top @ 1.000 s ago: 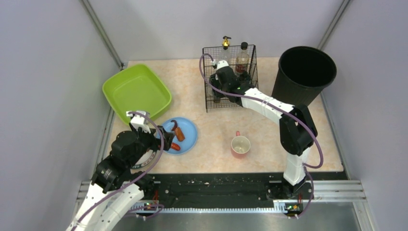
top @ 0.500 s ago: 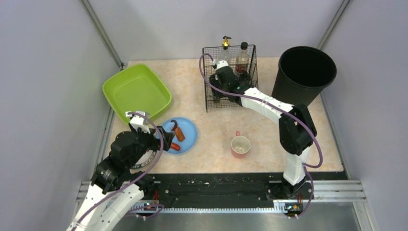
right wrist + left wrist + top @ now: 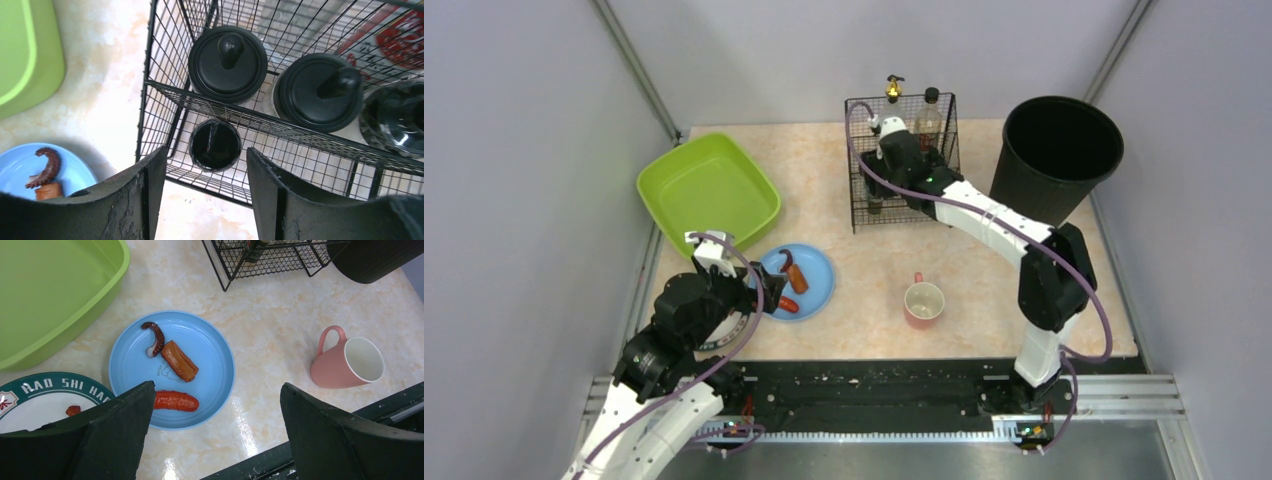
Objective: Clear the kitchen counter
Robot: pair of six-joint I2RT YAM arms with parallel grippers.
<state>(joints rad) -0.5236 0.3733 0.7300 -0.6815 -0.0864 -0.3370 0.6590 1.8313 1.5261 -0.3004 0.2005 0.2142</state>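
The kitchen counter [image 3: 874, 265] fills the middle of the overhead view, its beige-pink stone-look top running from the black rail [image 3: 874, 385] at the near edge to the back wall, with several items on it. The left gripper [image 3: 217, 390] hangs above the near-left part of the counter with its two fingers spread wide and nothing between them. Below it lies a blue plate [image 3: 210, 355] carrying a red sausage [image 3: 175, 401], a brown fried piece [image 3: 179, 361] and a curled octopus tentacle [image 3: 156, 337]. A white plate with green lettered rim [image 3: 30, 410] lies just beside the blue plate on its left, with a small red scrap on it. A lime-green tub [image 3: 50, 290] sits behind both plates. A pink mug [image 3: 347, 362] stands upright to the right of the blue plate, well apart from it, its handle pointing away from the arms. The right gripper [image 3: 204, 155] reaches over a black wire rack [image 3: 864, 215] at the back of the counter, fingers parted and gripping nothing. Between them, lower down in the rack's front compartment, stands a small dark open-topped jar [image 3: 215, 145]; whether the fingers touch it cannot be told. Behind it are three containers with black knobbed lids [image 3: 227, 62], and two bottles [image 3: 931, 110] stand upright at the rack's far side. A black bin [image 3: 1056, 150] stands to the right of the rack.
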